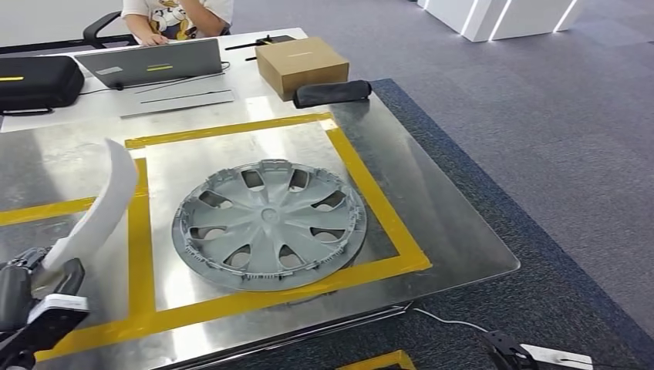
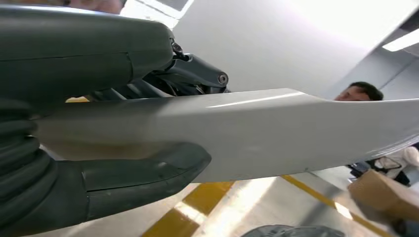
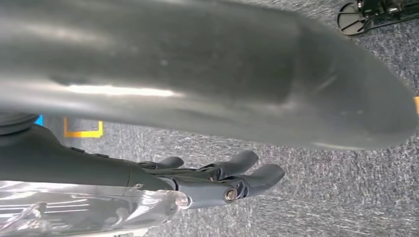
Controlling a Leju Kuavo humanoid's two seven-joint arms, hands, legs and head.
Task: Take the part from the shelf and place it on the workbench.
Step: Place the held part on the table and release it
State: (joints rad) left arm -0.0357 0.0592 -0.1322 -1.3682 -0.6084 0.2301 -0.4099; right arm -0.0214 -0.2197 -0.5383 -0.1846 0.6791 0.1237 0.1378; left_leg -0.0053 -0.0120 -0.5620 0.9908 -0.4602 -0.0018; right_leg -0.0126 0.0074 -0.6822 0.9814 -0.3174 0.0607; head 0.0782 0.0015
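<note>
At about 8 o'clock on the worktop (image 1: 455, 223), the left robot hand (image 1: 35, 297) grips the lower end of the white trim part (image 1: 104, 208), with the thumb under and the fingers over it (clear in the left wrist view). The part rises from the hand toward 12 o'clock, above the yellow tape (image 1: 140, 231), and does not seem to rest on the worktop yet.

Risks:
- The grip is at one end only, so the long free end can lever or twist out of the fingers during lowering.
- The free end leans toward the hubcap (image 1: 270, 223) lying in the taped square at centre. A swing toward 3 o'clock could knock or land on it.
- The metal worktop looks slick, so the part may slide or rock on its curve when released.
- The laptop (image 1: 150, 62) and a person (image 1: 177, 15) sit at 11 o'clock, beyond the tip. Probably out of reach, but worth watching.

The part is long, narrow and curved like a bow, with a smooth, glossy white-grey finish and a broad flat face. It looks like light plastic (a judgement).

The right robot hand (image 3: 217, 180) hangs over grey carpet with its fingers loosely apart, holding nothing.
</note>
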